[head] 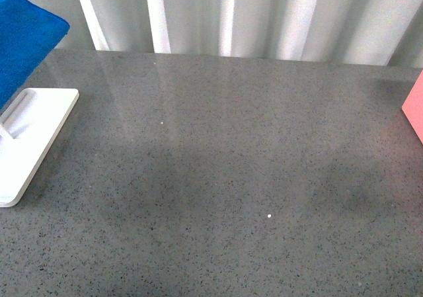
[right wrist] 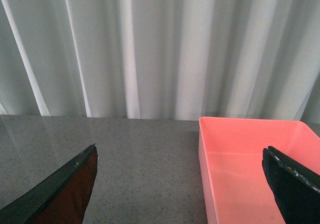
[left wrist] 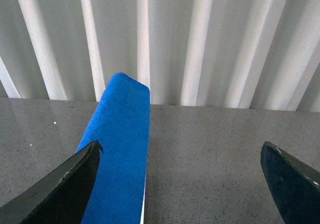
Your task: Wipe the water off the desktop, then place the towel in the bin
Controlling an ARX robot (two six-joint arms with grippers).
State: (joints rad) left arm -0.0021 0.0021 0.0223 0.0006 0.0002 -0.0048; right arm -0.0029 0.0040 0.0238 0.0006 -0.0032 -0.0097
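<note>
The front camera sits high and looks obliquely down over the desktop (head: 225,178) toward the pleated curtain (head: 264,12) at its far edge. Both wrist cameras sit low and close above the surface, facing that curtain almost level. The left wrist view shares the towel (head: 26,39) with the front view, and the right wrist view shares the pink bin (head: 415,108).

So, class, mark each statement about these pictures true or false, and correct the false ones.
1. The bright blue microfibre towel lies inside the pink plastic bin. False: it is at the left of the grey speckled desktop, by the small white board.
2. The left gripper is open. True.
3. The right gripper is shut on the towel. False: it is open and empty.
4. The bin stands at the desktop's right side. True.
</note>
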